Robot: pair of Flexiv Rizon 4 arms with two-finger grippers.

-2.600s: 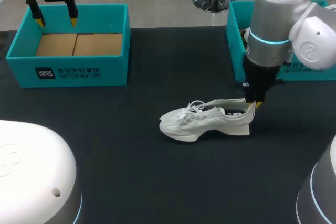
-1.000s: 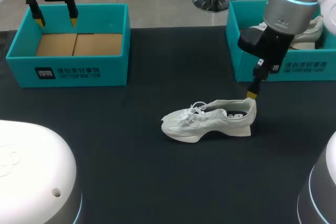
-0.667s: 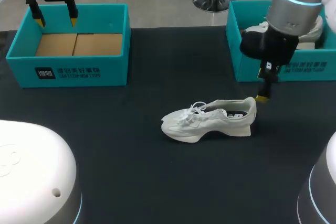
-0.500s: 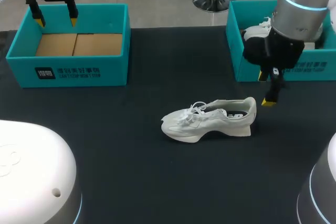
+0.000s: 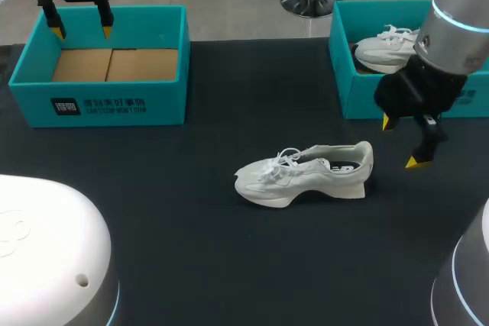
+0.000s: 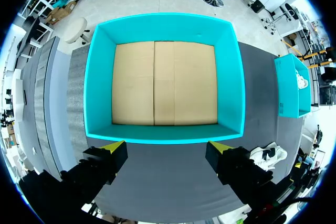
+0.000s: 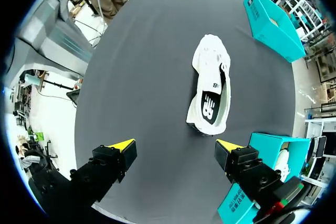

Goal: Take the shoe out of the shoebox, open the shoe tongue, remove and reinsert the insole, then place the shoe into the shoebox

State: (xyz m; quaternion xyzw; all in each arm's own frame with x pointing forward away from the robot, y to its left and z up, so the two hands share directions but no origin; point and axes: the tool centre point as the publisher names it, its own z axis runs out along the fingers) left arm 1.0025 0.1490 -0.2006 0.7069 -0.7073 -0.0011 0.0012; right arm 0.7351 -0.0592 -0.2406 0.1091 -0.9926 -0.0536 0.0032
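A white shoe [image 5: 304,174] lies on its sole in the middle of the black table, toe to the left, its dark insole [image 7: 208,105] showing through the opening. My right gripper [image 5: 402,143] hangs open just right of the heel, apart from it; in the right wrist view the shoe [image 7: 210,85] is ahead of the gripper [image 7: 177,146]. A teal shoebox [image 5: 348,74] at the back right holds a second white shoe [image 5: 388,46]. My left gripper [image 5: 79,30] hovers open over an empty teal shoebox [image 5: 107,104] at the back left, its cardboard floor [image 6: 164,83] showing ahead of the gripper [image 6: 165,147].
The black table [image 5: 191,250] lies bare around the shoe on the front and left. The two shoeboxes stand along the far edge. White arm housings [image 5: 46,257] fill the near corners.
My right gripper has let go of the shoe's heel, lifted off and drawn back to the right. The shoe stays where it was set. The left arm has not moved.
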